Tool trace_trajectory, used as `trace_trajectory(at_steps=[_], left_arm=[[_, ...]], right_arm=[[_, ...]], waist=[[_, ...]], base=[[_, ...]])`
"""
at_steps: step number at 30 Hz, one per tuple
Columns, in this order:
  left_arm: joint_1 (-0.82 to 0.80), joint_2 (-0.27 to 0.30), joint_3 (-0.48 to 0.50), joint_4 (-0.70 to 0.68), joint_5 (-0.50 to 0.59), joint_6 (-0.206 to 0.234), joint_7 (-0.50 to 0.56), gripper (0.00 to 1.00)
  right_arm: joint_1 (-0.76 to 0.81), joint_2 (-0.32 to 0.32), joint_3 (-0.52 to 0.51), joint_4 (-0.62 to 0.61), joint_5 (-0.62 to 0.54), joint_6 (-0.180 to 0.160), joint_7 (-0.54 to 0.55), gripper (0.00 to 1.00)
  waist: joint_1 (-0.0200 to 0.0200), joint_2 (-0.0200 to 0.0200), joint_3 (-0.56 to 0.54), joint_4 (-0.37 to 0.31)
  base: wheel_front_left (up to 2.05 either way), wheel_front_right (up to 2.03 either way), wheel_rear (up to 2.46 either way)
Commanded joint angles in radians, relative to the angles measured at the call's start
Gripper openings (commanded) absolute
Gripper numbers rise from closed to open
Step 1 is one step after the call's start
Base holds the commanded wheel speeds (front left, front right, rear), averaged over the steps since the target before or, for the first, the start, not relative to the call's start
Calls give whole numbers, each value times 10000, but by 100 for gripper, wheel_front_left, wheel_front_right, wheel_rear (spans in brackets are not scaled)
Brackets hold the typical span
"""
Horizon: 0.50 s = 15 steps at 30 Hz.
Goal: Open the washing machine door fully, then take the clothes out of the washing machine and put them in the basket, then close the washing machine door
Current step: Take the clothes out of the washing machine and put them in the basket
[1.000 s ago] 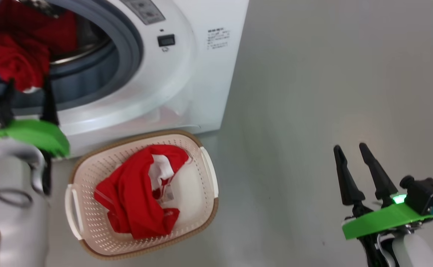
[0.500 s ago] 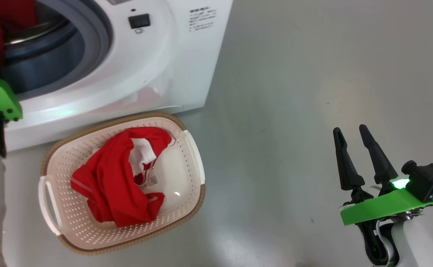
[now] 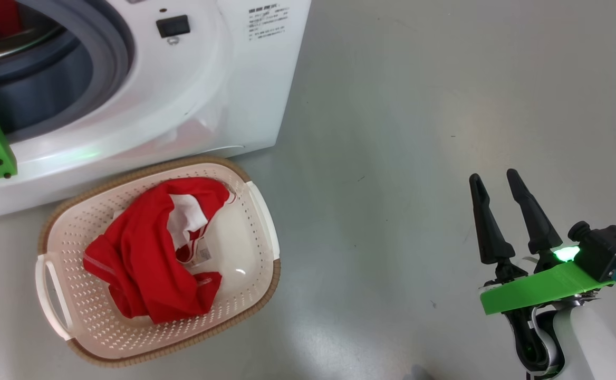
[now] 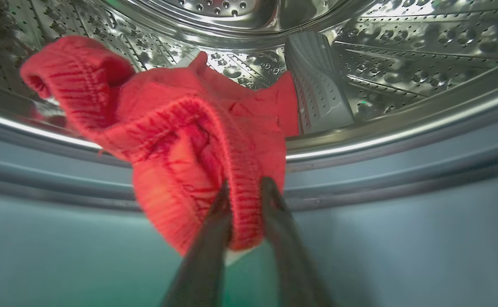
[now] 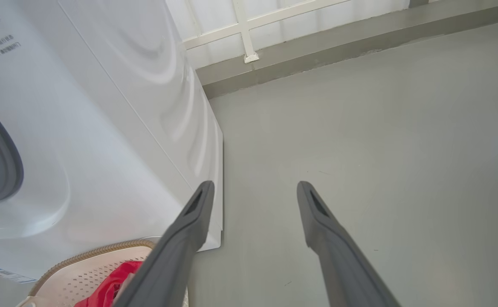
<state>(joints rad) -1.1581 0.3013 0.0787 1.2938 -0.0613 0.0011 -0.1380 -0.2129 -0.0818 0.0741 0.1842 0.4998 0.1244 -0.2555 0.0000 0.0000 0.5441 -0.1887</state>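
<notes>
Unloading in progress: one red garment [image 3: 144,258] is lying in the basket [image 3: 261,216] just in front of the washing machine [image 3: 197,95]. A second red garment [image 4: 180,140] is hanging over the washing machine's drum lip, and the left gripper [image 4: 245,185] is pinching its ribbed fold between narrowed fingers. The right gripper [image 3: 492,175] is waiting wide open and empty, well apart from the washing machine. Door closing is, by judgement, yet to come.

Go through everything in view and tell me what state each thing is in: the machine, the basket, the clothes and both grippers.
Washing machine: mouth uncovered, drum not yet emptied.
Drum garment: draped over the lip, hem pinched.
Basket: on the floor by the machine, one garment inside.
Basket garment: crumpled, lying loose.
Left gripper: fingers closed on the drum garment.
Right gripper: open, empty, above the floor.
</notes>
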Motion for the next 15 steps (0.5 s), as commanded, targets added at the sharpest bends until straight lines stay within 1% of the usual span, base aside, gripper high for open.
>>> trace_trajectory(at_steps=[1, 6, 8, 11, 13, 15], left_arm=[[-141, 553, 101, -160, -23, 86, -107, 0], [2, 439, 114, -127, -192, -25, -616, 0], [171, 314, 178, -213, -360, -178, -1000, 0], [491, 213, 265, -562, -536, -363, -1197, 0], [795, 141, 356, -1248, -645, -441, -1227, 0], [1300, 0, 553, -2442, -806, -542, -1232, 0]], right_arm=[[-7, 0, 167, -243, -56, 63, -63, 100], [31, 20, 97, -201, -79, 63, -63, 100], [59, 16, 83, -167, -86, 63, -63, 100], [110, -13, 120, -114, -89, 63, -63, 100], [158, -41, 118, -77, -83, 63, -63, 100], [202, -68, 115, -59, -84, 63, -63, 100]], waist=[[0, 0, -7, 5], [0, 0, -163, 126], [0, 0, -351, 232], [0, 0, -580, 316], [0, 0, -738, 386], [0, 0, -893, 458]], base=[[0, 0, 0], [0, 0, 0], [0, 0, 0], [0, 0, 0], [0, 0, 0], [0, 0, 0]])
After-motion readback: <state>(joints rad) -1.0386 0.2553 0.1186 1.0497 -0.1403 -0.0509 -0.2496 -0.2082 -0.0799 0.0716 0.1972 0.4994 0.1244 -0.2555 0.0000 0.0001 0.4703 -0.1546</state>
